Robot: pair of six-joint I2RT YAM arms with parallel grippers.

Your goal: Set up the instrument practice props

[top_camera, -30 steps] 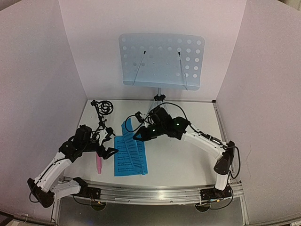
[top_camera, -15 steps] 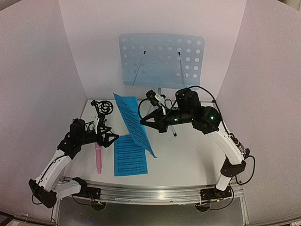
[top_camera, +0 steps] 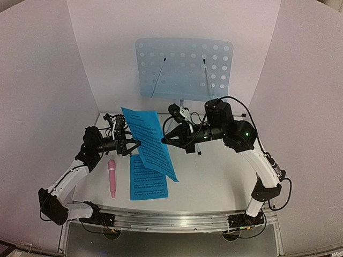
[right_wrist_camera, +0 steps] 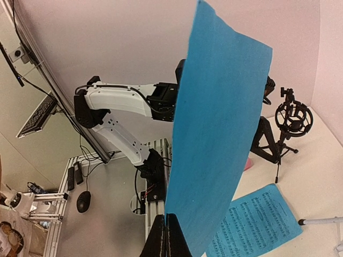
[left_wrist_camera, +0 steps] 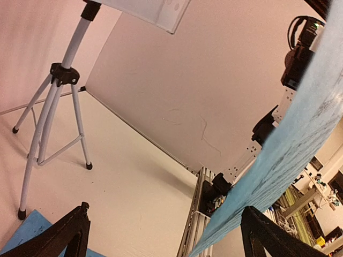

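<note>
My right gripper (top_camera: 164,140) (right_wrist_camera: 165,220) is shut on the edge of a bright-blue music sheet (top_camera: 147,140) (right_wrist_camera: 220,128) and holds it upright above the table. A second printed sheet (top_camera: 148,180) (right_wrist_camera: 258,224) lies flat below it. My left gripper (top_camera: 130,145) (left_wrist_camera: 163,235) is open at the raised sheet's left side. In the left wrist view the sheet (left_wrist_camera: 300,144) runs edge-on just inside the right finger (left_wrist_camera: 273,235). The pink microphone (top_camera: 112,179) lies on the table. The black ring-topped tripod (top_camera: 114,122) (right_wrist_camera: 292,119) stands behind my left gripper. The pale-blue music stand (top_camera: 185,67) stands at the back.
The stand's slim tripod legs (left_wrist_camera: 53,107) (top_camera: 182,112) spread over the back of the table. White walls close in the left, back and right sides. The metal rail (top_camera: 171,219) runs along the near edge, between the arm bases.
My right gripper has lifted one blue sheet off the table and stood it upright. My left arm has left the microphone, risen and swung right to the sheet's edge.
</note>
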